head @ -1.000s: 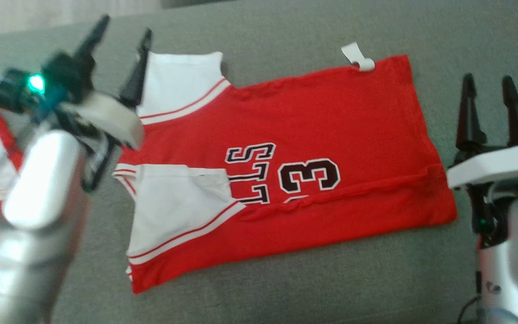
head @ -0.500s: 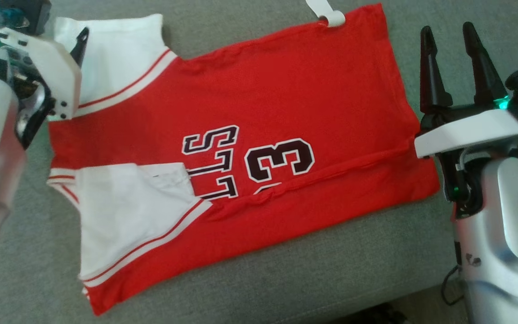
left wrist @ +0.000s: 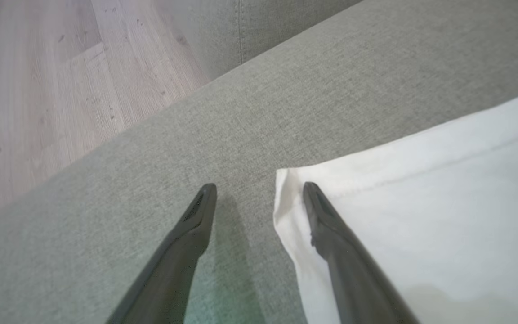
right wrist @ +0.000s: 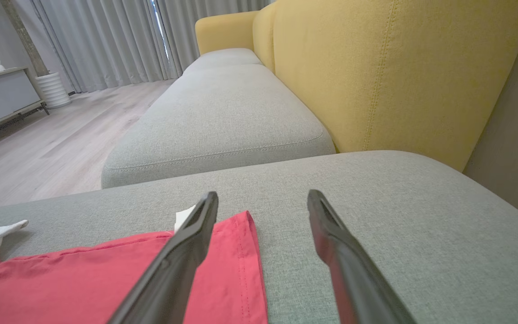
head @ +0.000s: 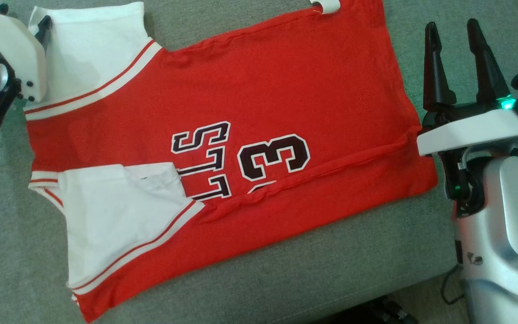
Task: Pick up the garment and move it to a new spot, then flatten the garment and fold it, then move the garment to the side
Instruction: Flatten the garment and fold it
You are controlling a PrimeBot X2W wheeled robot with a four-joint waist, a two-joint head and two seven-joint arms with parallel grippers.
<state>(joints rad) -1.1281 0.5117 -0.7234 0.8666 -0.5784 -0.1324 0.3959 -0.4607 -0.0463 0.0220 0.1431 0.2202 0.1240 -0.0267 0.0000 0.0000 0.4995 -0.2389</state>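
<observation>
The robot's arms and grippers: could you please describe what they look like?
The right gripper and left gripper each have two long, dark, tapering fingers on a flat white mounting plate. A small green light glows by the right one. The right forearm is glossy silver-grey, with a thin black cable beside it.

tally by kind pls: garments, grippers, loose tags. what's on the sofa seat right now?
Garments: 1, the red and white jersey, lying flat
Grippers: 2, the left gripper and the right gripper, both open and holding nothing
Tags: 1, the white tag at the jersey's far edge
Total: 4
</observation>
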